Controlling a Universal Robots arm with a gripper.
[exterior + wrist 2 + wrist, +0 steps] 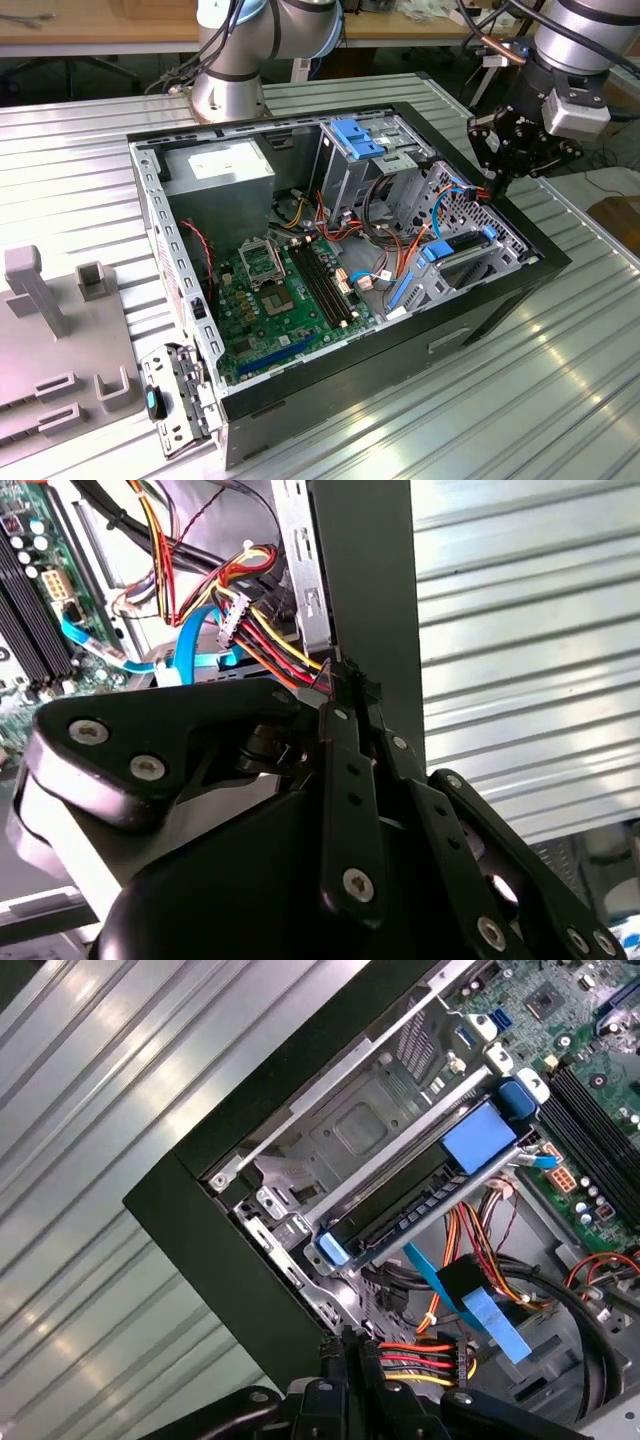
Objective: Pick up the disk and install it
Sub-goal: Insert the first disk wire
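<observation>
Disk (400, 1215) placement was noted first: it lay seated in a drive bay at the front corner of the open computer case (400, 360), which rested on its side on a ribbed metal table (560, 400). Within the case, a grey power-supply box (225, 170) with a white label sat at the far corner in the exterior view, and a green motherboard (270, 300) covered the floor nearer the middle.

In the first wrist view the disk was seen mostly edge-on, as a flat dark slab with a row of small openings along its side. It was framed by a blue plastic carrier (480, 1135), with a broad blue tab at one end and a pale blue corner at the other, and it was held between grey metal rails of the bay. In the exterior view it showed as a dark strip between blue pieces (462, 255).

The black gripper (497, 180) was held over the case's edge towards the exterior view's right, just beside the bay and apart from the disk. Its jaws were drawn together, most likely on something thin between them. A bundle of red, yellow and black wires (430, 1360) lay just beside the fingertips (345, 685).
</observation>
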